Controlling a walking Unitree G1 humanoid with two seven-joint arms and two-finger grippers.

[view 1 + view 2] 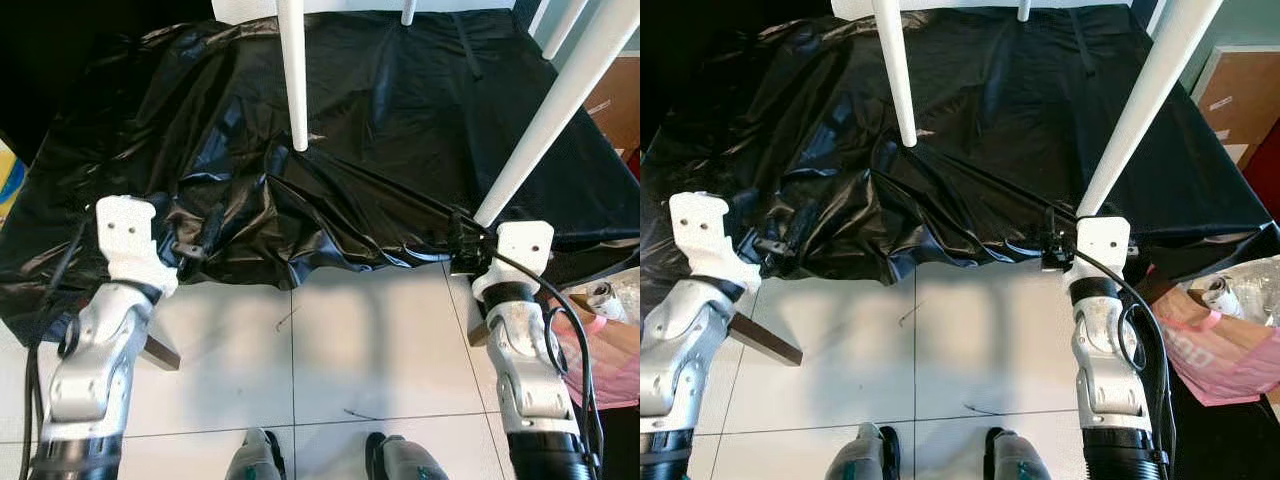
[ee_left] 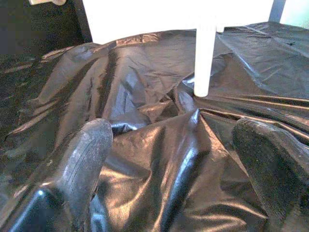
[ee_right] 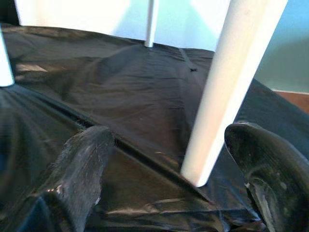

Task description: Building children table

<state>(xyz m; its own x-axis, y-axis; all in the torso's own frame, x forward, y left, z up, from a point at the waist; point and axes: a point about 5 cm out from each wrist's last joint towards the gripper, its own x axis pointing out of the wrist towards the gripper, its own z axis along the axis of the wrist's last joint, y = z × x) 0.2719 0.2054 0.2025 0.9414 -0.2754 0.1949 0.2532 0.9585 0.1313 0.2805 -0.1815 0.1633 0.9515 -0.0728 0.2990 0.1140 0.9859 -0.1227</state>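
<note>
Head view: white table leg (image 1: 548, 118) stands on black plastic sheet (image 1: 380, 130), foot just ahead of right gripper (image 1: 462, 243); long axis slants up and rightward. Second leg (image 1: 293, 75) near upright, centre, well apart from left gripper (image 1: 195, 245).
Left wrist view: fingers (image 2: 82, 166) spread over sheet.
Right wrist view: fingers (image 3: 79, 166) spread, leg foot between them.

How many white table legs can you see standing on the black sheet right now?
4: near-left leg, near-right leg just ahead of the right gripper, and two far legs at the top edge. Black sheet lies crumpled beneath.
</note>
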